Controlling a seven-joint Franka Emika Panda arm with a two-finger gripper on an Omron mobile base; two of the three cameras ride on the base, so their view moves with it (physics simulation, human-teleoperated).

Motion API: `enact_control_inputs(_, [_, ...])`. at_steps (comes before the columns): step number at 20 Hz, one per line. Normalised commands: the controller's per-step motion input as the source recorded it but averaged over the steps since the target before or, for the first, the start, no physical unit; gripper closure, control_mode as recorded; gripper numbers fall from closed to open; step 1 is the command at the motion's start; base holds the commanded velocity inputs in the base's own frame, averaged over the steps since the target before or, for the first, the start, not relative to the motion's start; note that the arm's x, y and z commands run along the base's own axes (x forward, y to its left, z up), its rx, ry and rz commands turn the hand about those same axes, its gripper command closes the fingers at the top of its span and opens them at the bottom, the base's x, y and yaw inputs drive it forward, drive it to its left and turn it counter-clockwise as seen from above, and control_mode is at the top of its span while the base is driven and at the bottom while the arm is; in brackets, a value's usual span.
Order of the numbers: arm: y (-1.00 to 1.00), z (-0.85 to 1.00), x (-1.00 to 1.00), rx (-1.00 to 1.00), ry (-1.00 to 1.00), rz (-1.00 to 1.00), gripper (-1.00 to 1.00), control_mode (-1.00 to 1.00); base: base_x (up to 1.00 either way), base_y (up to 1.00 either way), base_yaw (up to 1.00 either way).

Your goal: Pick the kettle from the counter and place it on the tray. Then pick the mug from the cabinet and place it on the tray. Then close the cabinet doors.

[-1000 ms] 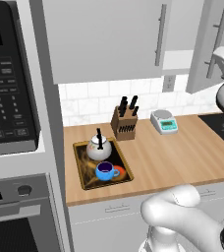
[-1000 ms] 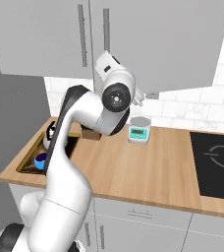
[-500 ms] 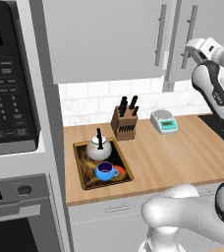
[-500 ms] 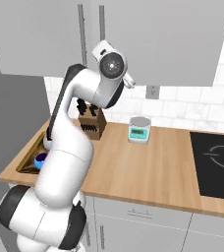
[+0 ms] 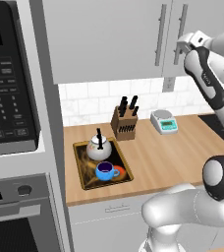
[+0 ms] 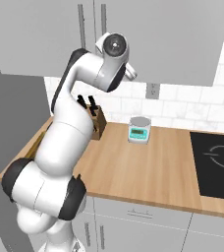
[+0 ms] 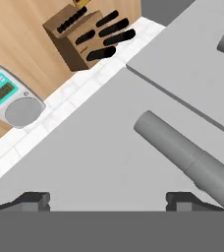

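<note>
gripper (image 7: 106,199) stood wide, empty, close to the right door's handle (image 7: 182,152) | cabinet doors (image 5: 109,39) were shut | kettle (image 5: 98,146) and mug (image 5: 105,171) sat on tray (image 5: 82,167) on counter (image 5: 178,152), beside knife block (image 5: 124,123)

The arm has swung up and left toward the right cabinet door (image 5: 198,34). Its hand (image 5: 190,40) now sits by that door's bar handle (image 7: 190,158), fingers (image 7: 33,201) spread slightly wider.
</note>
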Motion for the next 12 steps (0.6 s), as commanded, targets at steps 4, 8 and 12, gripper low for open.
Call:
enact_control_inputs(4, [0.0,-0.26,0.34,-0.01,0.02,0.0,-1.0,-1.0,0.0,0.0,0.0])
enact_control_inputs(8, [0.0,-0.25,0.35,-0.03,0.0,0.0,-1.0,-1.0,0.0,0.0,0.0])
enact_control_inputs(12, [0.03,-0.2,0.25,-0.02,-0.01,-0.01,-1.0,-1.0,0.0,0.0,0.0])
